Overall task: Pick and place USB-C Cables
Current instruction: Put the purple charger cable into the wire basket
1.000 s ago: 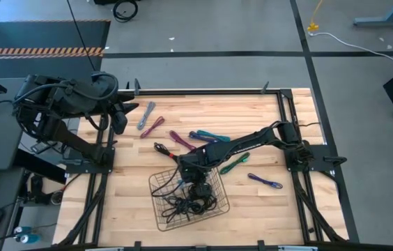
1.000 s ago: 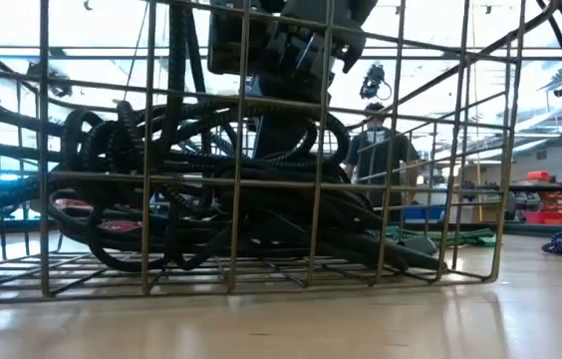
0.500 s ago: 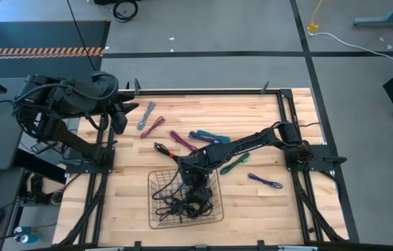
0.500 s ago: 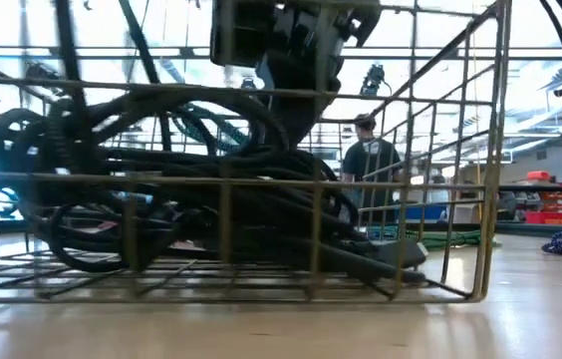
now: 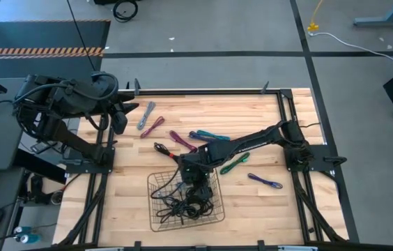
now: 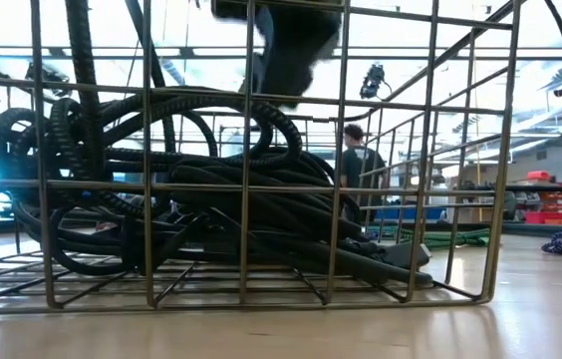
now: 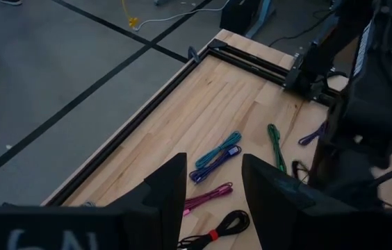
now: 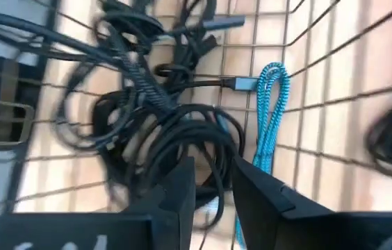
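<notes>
A pile of black cables (image 5: pixel 186 202) is heaped in the basket (image 5: pixel 156 216), loops lying every way. A blue cable (image 8: pixel 271 114) is laid long beside them. The right gripper (image 5: pixel 195 187) is held above the pile, fingers a little apart, nothing held. The left gripper (image 7: pixel 213 184) is parked open at the table's (image 5: pixel 252 202) far corner.

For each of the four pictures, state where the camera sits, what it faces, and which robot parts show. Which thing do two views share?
High: overhead, facing down; both arms, wire basket.
Low: table height, facing through the basket at black cables.
Left wrist: facing the table; left tool open.
Right wrist: above the basket; right tool, blue cable.
Shared: the basket of black cables.
</notes>
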